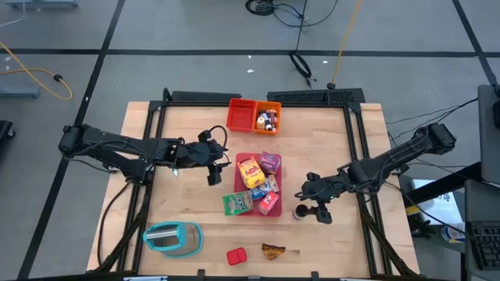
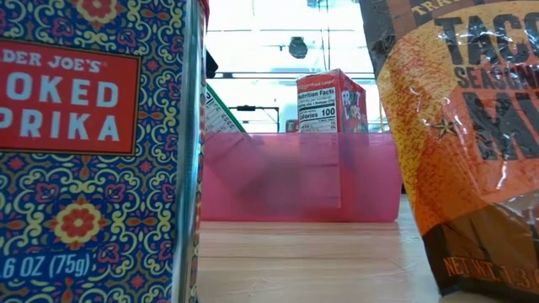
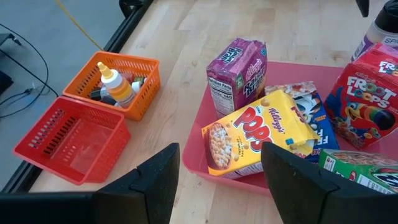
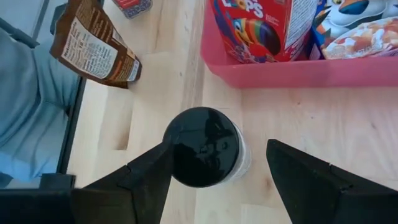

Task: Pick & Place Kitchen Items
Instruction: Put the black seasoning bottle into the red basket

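Observation:
Several small cereal boxes, among them a yellow one (image 3: 258,140), a purple one (image 3: 236,71) and a red one (image 3: 367,99), stand and lie in the pink tray (image 1: 266,212). A clear bottle with a black cap (image 4: 202,149) stands upright on the wood just right of the tray. My right gripper (image 4: 221,155) hangs open above it, one finger on either side of the cap; I see no touch. My left gripper (image 3: 217,168) is open and holds nothing, left of the tray (image 3: 199,155) and above the table.
A red bin (image 1: 241,114) and an orange bin (image 1: 268,117) with small bottles stand at the far edge. A teal toaster (image 1: 173,238), a paprika tin (image 1: 236,255) and a brown taco seasoning packet (image 1: 273,250) lie near the front edge.

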Robot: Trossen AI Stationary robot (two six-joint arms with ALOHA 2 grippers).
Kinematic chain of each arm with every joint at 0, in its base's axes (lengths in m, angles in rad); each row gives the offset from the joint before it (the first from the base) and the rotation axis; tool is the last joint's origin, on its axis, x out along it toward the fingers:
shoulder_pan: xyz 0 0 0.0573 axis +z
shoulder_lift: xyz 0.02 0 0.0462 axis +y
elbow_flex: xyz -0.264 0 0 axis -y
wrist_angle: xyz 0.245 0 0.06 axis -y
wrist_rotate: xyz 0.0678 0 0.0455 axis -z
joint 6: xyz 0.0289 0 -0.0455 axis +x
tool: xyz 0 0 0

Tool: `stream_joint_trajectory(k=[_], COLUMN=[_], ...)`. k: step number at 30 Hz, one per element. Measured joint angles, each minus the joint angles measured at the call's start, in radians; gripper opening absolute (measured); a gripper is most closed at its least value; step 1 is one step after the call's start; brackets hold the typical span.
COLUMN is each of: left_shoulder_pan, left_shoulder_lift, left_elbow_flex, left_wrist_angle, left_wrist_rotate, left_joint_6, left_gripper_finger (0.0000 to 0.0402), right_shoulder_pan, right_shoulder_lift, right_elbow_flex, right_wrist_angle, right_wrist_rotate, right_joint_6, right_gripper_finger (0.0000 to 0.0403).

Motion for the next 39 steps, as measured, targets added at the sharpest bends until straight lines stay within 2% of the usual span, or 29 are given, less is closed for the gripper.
stream_joint_trajectory(k=[13, 22, 33, 39], left_shoulder_pan=[0.000, 0.000, 0.000, 0.000], left_shoulder_lift=[0.000, 0.000, 0.000, 0.000], left_elbow_flex=[0.000, 0.000, 0.000, 0.000], left_wrist_angle=[0.000, 0.000, 0.000, 0.000], left_wrist_rotate=[0.000, 0.000, 0.000, 0.000], left_joint_6=[0.005, 0.006, 0.005, 0.004], left_gripper_finger=[0.0227, 0.0227, 0.0227, 0.0227], right_shoulder_pan=[0.039, 0.100, 0.130, 0.130], right_shoulder_lift=[0.000, 0.019, 0.088, 0.136], right_elbow_flex=[-0.035, -0.035, -0.035, -0.035], right_wrist_angle=[0.093, 0.124, 0.128, 0.132], right_wrist_rotate=[-0.020, 0.112, 0.166, 0.233], right_joint_6=[0.021, 0.003, 0.009, 0.004], right_gripper_finger=[0.0254, 0.0254, 0.0254, 0.0252])
